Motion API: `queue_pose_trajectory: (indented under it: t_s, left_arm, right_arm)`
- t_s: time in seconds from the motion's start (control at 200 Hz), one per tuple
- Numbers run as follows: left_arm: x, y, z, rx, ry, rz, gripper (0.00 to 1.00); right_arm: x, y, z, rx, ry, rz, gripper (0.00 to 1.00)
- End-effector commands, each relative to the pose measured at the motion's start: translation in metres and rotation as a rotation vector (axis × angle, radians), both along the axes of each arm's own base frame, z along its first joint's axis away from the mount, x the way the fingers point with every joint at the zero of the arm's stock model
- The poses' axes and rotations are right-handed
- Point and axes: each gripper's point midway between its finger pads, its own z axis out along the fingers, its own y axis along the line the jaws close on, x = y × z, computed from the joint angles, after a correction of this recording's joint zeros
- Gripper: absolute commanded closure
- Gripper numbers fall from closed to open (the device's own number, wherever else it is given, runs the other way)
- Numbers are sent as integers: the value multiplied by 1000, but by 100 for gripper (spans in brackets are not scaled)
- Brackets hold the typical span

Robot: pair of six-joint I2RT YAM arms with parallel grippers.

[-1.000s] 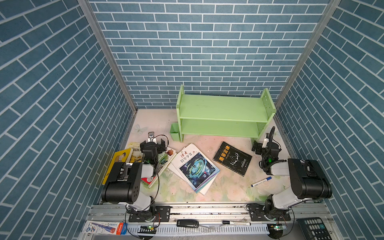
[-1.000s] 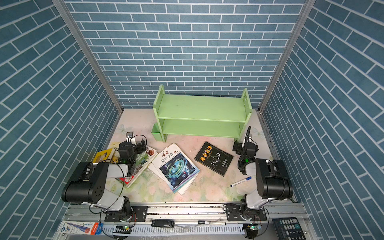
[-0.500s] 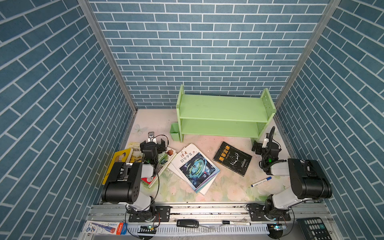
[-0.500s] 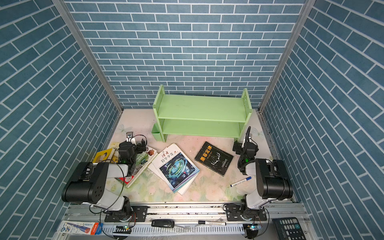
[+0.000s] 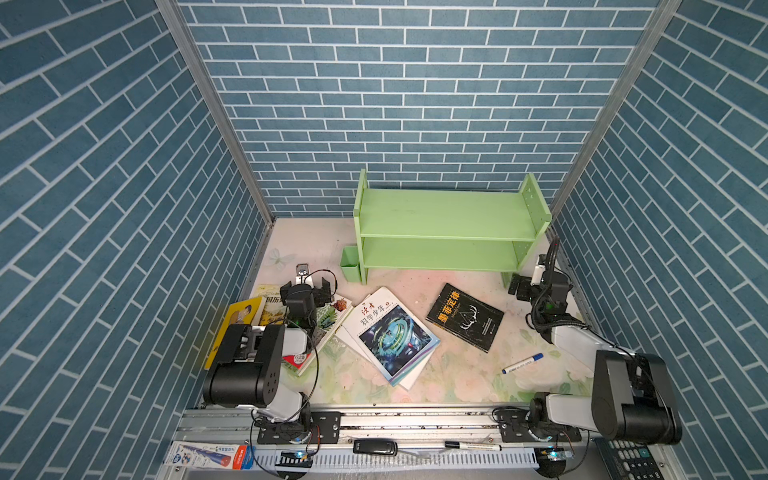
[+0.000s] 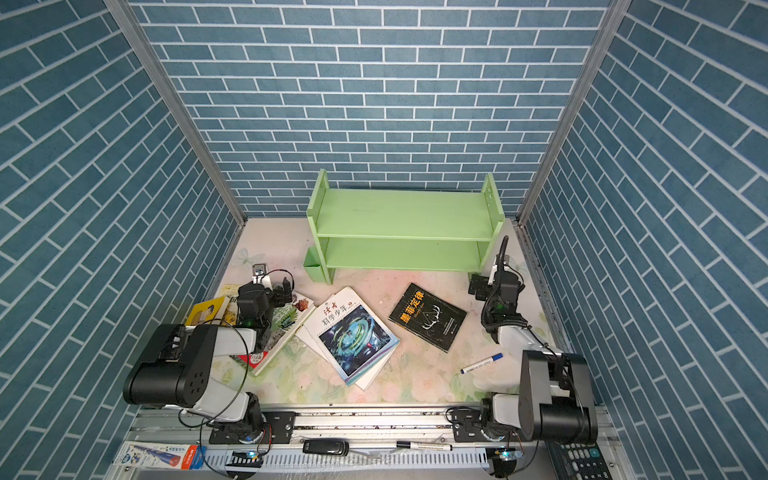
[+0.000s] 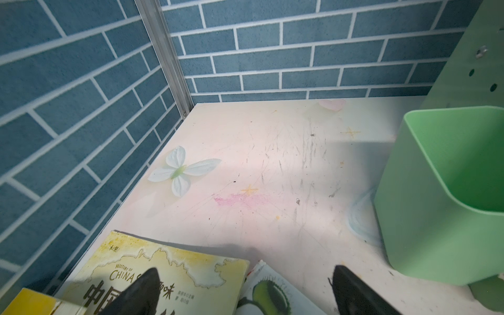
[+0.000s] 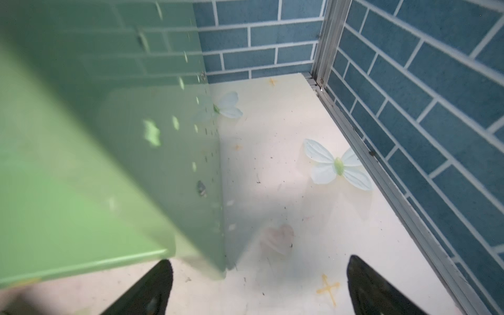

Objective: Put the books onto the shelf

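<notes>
Blue-brick walls ring the tabletop point(image 5: 457, 376); books point(image 5: 390, 336) lie flat before the green shelf point(image 5: 444, 216), none shelved. Left gripper point(image 7: 245, 289) and right gripper point(image 8: 259, 283) gape empty. Next, I judge: pinch the black book point(image 5: 465, 316) by its edge.

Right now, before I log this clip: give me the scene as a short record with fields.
shelf: both tiers bare
shelved: none
black book: flat on table, apart from the rest
sci-fi book: flat, mid-table
left fingers: open, empty, over China history and vegetable-cover books
right fingers: open, empty, beside shelf's end panel
marker pen: on table
</notes>
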Motion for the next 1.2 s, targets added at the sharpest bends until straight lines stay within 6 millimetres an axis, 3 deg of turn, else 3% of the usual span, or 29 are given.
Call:
queue_pose_trajectory:
  t_s: [0.0,0.255,0.395,0.56,0.64,0.715,0.975,1.07,1.195]
  left_arm:
    - [0,-2,-1,5,3,-9,0]
    - [1,-5,2,5,0,-24,0]
    - [-1,-10,34,-8,46,-45,0]
    - [-19,-17,72,-241,163,21,0]
    - [-32,-40,73,-389,209,-22,0]
    - [-44,-59,87,-485,214,-41,0]
    - [-113,-134,110,-700,265,-205,0]
    - [-134,-161,92,-794,323,-257,0]
    - [-147,-203,91,-895,347,-359,0]
  right_arm:
    - [-13,24,13,206,98,34,1]
    - [-42,96,42,427,124,176,1]
    - [-56,116,47,551,140,197,1]
    - [-69,133,52,652,140,213,1]
    - [-73,143,56,694,148,227,1]
    - [-76,155,59,735,159,248,1]
    - [-94,216,64,875,206,350,1]
    - [-101,242,77,859,165,413,1]
    - [-103,259,91,888,127,493,1]
